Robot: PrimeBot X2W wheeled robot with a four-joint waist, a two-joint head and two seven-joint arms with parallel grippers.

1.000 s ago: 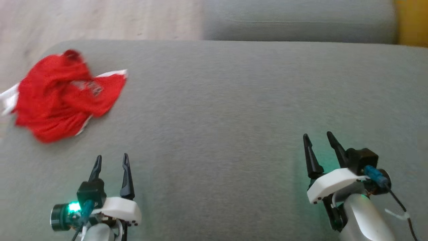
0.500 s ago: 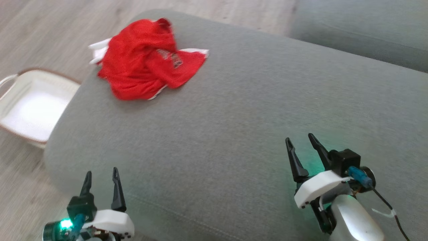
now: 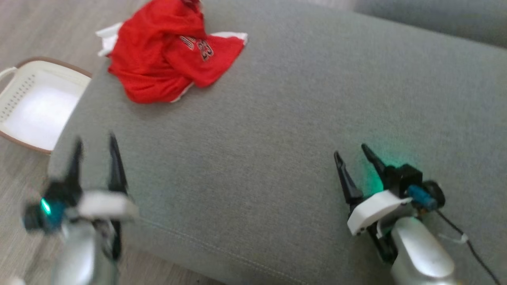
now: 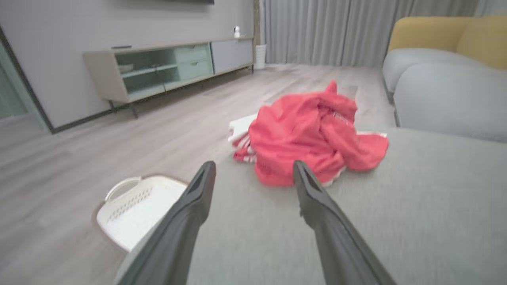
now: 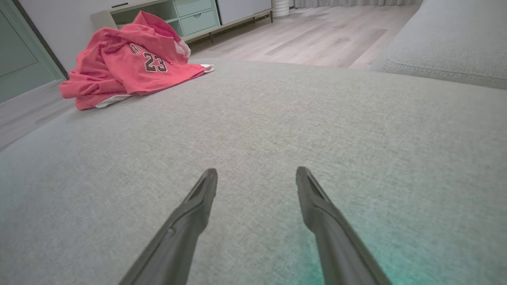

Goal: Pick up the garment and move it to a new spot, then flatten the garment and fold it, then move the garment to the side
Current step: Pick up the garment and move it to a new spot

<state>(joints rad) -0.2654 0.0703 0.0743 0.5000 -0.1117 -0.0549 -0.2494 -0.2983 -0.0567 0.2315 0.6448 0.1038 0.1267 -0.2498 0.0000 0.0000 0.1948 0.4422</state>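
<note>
garment (image 3: 158, 59) crumpled, top cut off | left jaws (blurred) apart | right jaws apart

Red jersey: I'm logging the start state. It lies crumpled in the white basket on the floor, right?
No: the red jersey lies crumpled on the grey cushion, not in the white basket on the floor, as the head view shows.
</note>
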